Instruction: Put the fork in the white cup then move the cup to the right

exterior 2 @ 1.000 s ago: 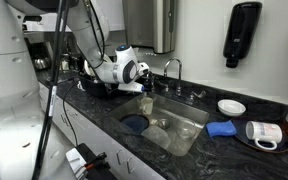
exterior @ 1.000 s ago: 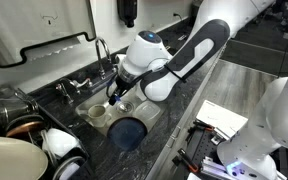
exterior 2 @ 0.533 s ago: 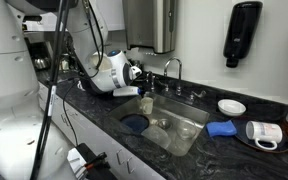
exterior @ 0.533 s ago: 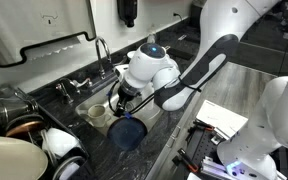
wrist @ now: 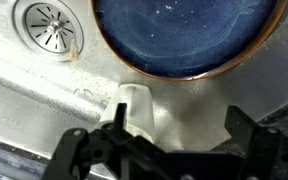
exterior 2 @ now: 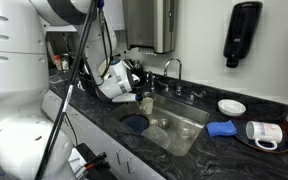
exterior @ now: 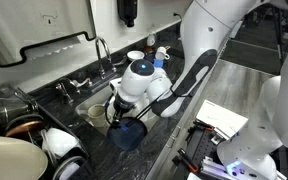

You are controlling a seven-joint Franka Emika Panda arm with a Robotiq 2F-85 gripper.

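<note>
The white cup (exterior: pixel 97 113) stands in the sink, left of the dark blue round dish (exterior: pixel 127 133). My gripper (exterior: pixel 117 110) hangs low over the sink between cup and dish. In the wrist view the jaws (wrist: pixel 176 125) are wide open just above the sink floor. The white cup lies beside one finger and is not gripped. The blue dish (wrist: pixel 184 35) fills the top of that view. I cannot make out the fork in either exterior view.
The sink (exterior 2: pixel 174 125) has a drain (wrist: pixel 49 25) and a faucet (exterior: pixel 101 50) behind it. Mugs and bowls (exterior: pixel 54 140) crowd the counter on one side. A white dish (exterior 2: pixel 231 106), a blue cloth (exterior 2: pixel 221 128) and a mug (exterior 2: pixel 264 133) lie on the other side.
The arm has swung round and come down into the sink. The gripper has moved from above the cup toward the blue dish.
</note>
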